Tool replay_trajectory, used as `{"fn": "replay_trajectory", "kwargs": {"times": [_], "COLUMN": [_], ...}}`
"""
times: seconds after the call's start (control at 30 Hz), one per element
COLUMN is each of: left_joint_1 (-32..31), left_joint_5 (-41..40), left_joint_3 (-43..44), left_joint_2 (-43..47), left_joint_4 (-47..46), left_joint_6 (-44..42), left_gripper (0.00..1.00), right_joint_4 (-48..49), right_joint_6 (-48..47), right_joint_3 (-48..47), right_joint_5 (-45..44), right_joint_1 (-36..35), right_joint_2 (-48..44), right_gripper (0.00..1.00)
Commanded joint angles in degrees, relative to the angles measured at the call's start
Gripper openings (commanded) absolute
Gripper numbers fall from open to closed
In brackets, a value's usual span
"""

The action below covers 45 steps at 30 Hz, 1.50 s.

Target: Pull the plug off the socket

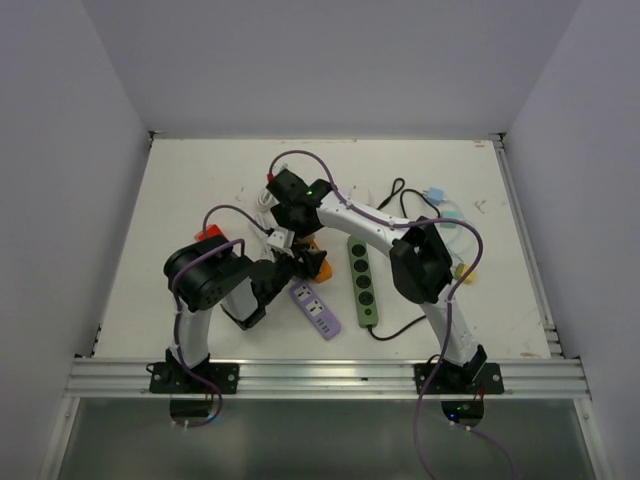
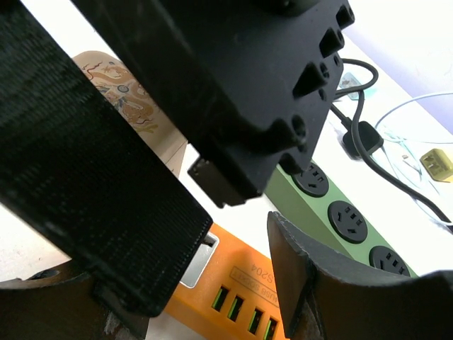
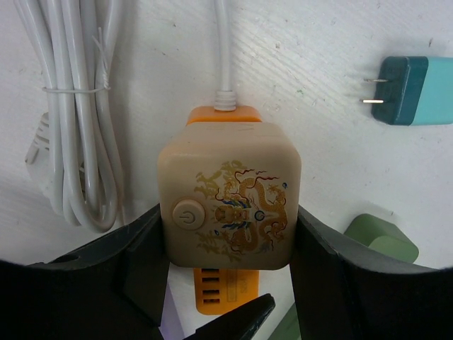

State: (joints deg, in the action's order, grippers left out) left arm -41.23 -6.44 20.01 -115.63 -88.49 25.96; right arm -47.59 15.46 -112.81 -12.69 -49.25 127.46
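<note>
At frame centre, my right claw (image 3: 230, 255) pinches the beige plug (image 3: 228, 191).
Below it, my left claw (image 2: 205, 297) clamps the orange socket strip (image 2: 244, 276) holding that plug.

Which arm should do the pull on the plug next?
Right. The right gripper clamps both sides of the beige cube plug atop the orange power strip. The left gripper straddles the strip's USB end, apparently bracing it.

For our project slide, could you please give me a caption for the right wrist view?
Right fingers grip both sides of the dragon-printed beige plug seated on the orange power strip.
</note>
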Motion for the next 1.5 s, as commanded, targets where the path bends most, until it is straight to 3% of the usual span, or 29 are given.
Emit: {"fn": "replay_trajectory", "kwargs": {"times": [0.0,0.13,0.27,0.47,0.73,0.93,1.03,1.2,1.47], "left_joint_1": [1.8,2.0,2.8,2.9,2.9,2.9,3.0,3.0,3.0], "left_joint_5": [-1.2,-0.9,-0.2,-0.1,0.0,0.1,0.1,0.3,1.9], "left_joint_3": [-5.9,-5.9,-5.9,-5.7,-4.8,-4.9,-4.7,-4.5,-5.0], "left_joint_2": [-17.1,-17.0,-17.3,-17.6,-17.5,-17.6,-17.6,-17.7,-15.9], "left_joint_4": [10.4,10.7,10.4,10.6,12.2,12.3,12.5,12.6,12.1], "left_joint_6": [4.8,4.9,5.1,5.0,5.2,5.3,5.2,5.2,4.6], "left_gripper": [0.66,0.66,0.66,0.66,0.66,0.66,0.66,0.66,0.67], "right_joint_4": [-4.6,1.5,7.4,7.0,-2.5,-4.8,-4.9,-0.8,-0.4], "right_joint_6": [-1.0,2.8,6.0,5.5,0.6,-0.5,-0.8,0.9,1.8], "right_joint_3": [-2.2,3.6,9.2,9.2,0.6,-0.7,-0.7,3.0,1.4], "right_joint_5": [8.5,26.6,36.0,34.5,13.2,7.6,8.6,20.7,19.4], "right_joint_1": [-4.2,1.3,6.1,6.7,-2.9,-4.3,-3.5,2.0,7.1], "right_joint_2": [-4.0,-9.4,-13.4,-13.0,-7.9,-8.5,-10.6,-13.2,-13.4], "right_gripper": [0.00,0.00,0.00,0.00,0.00,0.00,0.00,0.00,0.00]}}
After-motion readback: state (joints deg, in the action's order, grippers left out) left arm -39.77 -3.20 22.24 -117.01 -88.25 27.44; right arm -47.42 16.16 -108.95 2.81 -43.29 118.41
